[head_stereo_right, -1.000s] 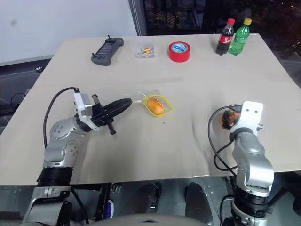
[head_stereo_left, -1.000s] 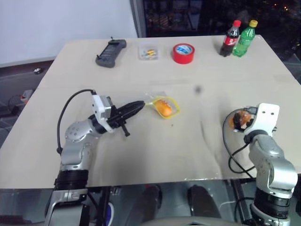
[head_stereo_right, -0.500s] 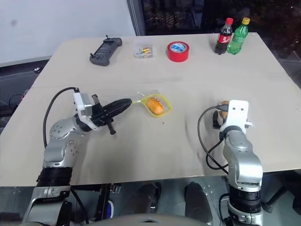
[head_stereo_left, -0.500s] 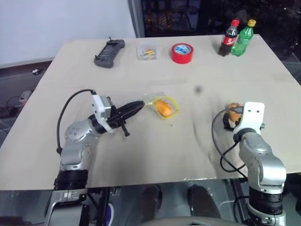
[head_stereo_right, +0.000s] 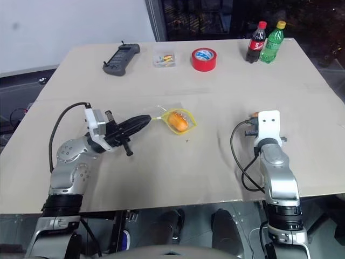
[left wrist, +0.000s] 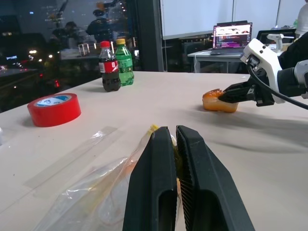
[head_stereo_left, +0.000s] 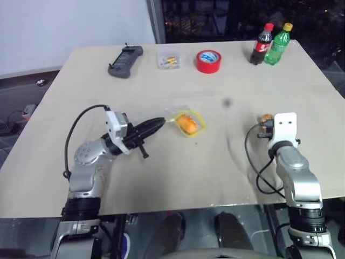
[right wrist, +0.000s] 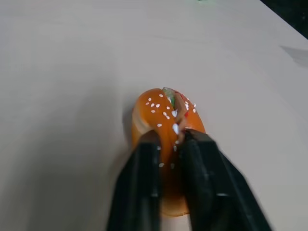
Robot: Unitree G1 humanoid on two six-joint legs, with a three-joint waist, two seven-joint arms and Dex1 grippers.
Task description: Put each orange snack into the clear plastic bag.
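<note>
While left fingers (left wrist: 174,144) pinch the bag (left wrist: 103,190), right fingers (right wrist: 169,144) grip a snack (right wrist: 166,115).

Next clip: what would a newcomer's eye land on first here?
Probably the orange snack pinched in the right claw at the table's right side. Next, mid-table, the clear plastic bag with the other orange snack inside, its edge gripped by the shut left claw. Along the far edge, the red tape roll and two bottles stand out.
</note>
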